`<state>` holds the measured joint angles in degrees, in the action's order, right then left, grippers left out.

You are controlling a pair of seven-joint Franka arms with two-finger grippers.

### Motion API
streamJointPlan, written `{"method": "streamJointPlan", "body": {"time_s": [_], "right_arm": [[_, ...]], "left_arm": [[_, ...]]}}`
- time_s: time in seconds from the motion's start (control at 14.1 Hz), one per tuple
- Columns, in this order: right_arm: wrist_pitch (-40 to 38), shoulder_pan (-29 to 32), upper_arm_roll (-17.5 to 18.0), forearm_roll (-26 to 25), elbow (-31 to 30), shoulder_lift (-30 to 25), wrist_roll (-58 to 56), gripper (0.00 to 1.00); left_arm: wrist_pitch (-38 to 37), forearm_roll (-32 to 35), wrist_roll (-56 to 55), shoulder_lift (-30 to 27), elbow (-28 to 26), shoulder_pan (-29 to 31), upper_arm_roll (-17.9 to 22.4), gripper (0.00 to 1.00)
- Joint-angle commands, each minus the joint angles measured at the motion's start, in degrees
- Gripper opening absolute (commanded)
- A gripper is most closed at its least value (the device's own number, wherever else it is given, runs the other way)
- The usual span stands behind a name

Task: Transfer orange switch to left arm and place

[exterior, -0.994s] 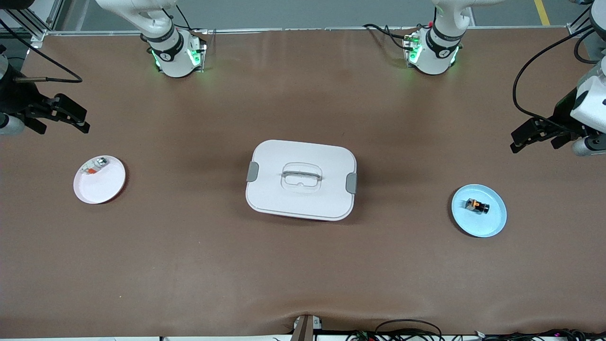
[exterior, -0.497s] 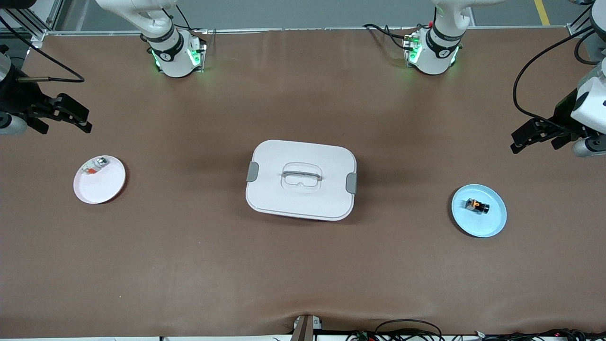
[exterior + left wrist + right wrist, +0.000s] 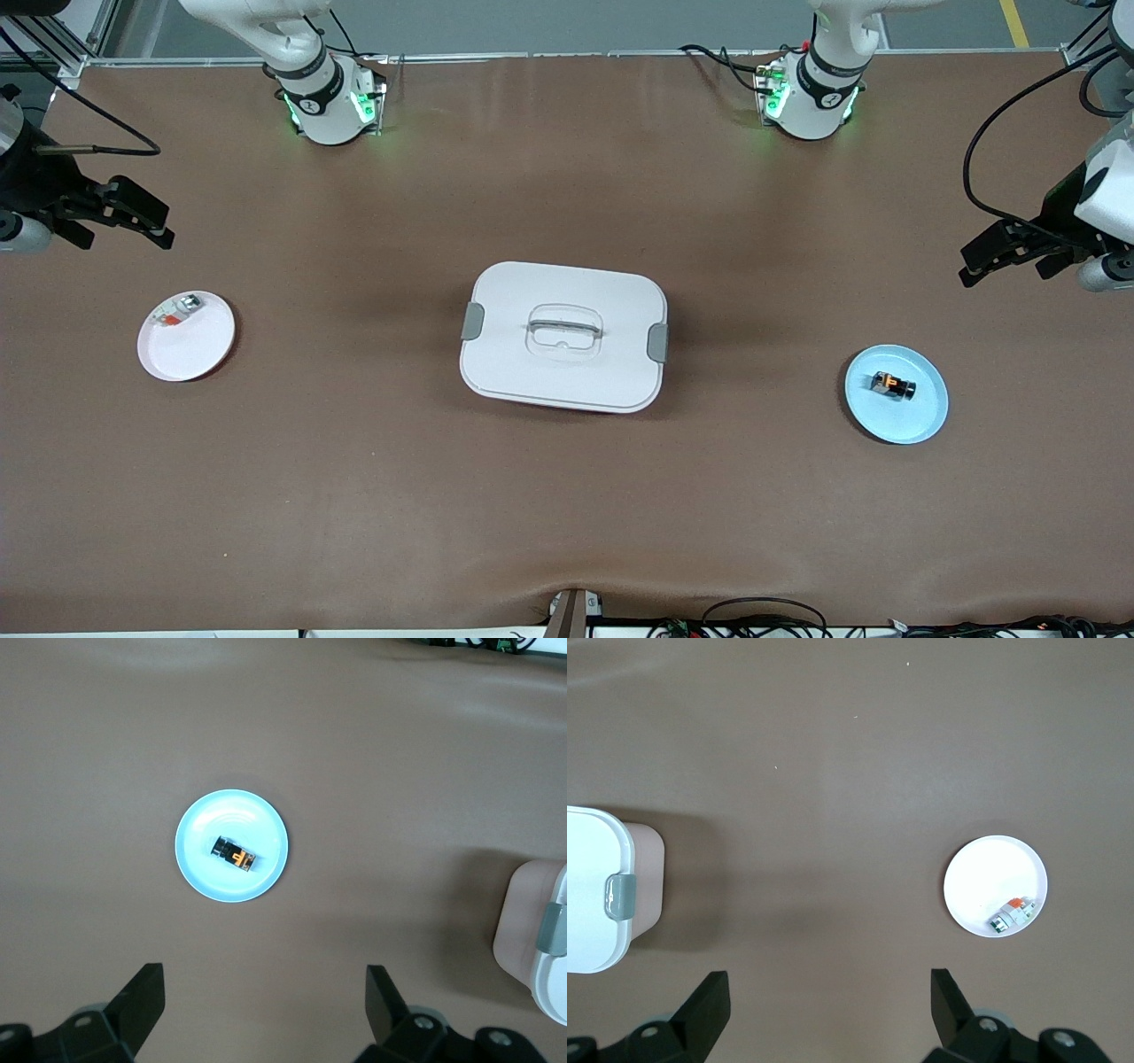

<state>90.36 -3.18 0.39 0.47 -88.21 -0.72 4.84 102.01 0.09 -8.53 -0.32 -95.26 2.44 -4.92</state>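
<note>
Both grippers have drifted only slightly since a second ago. Left gripper (image 3: 997, 257) hangs over bare table (image 3: 567, 514) at its own arm's end, fingers (image 3: 142, 997) spread wide, empty. Right gripper (image 3: 142, 217) likewise, fingers (image 3: 713, 1001) wide. Orange switch (image 3: 892, 385) lies on the white plate. Box (image 3: 563, 335) sits mid-table; the blue plate holds a black part (image 3: 177, 312).
</note>
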Motion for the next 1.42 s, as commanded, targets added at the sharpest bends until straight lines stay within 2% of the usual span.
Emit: {"method": "streamJointPlan", "body": {"time_s": [0.0, 0.28, 0.5, 1.35], "right_arm": [[-0.8, -0.16, 0.05, 0.67, 0.14, -0.6, 1.05, 1.0], [-0.71, -0.16, 0.05, 0.67, 0.14, -0.6, 0.96, 1.0], [-0.53, -0.07, -0.04, 0.67, 0.14, -0.6, 0.87, 1.0], [-0.44, 0.28, -0.3, 0.67, 0.14, -0.6, 0.17, 1.0]], "left_arm": [[-2.24, 0.17, 0.97, 0.15, 1.74, 0.11, -0.09, 1.0], [-3.83, 0.17, 1.14, 0.15, 3.24, -0.15, -0.53, 1.0], [-3.92, -0.18, 8.15, 0.15, 3.24, 0.11, -0.44, 1.0], [-4.27, -0.45, 5.8, -0.03, 3.24, 0.02, -0.79, 1.0]]}}
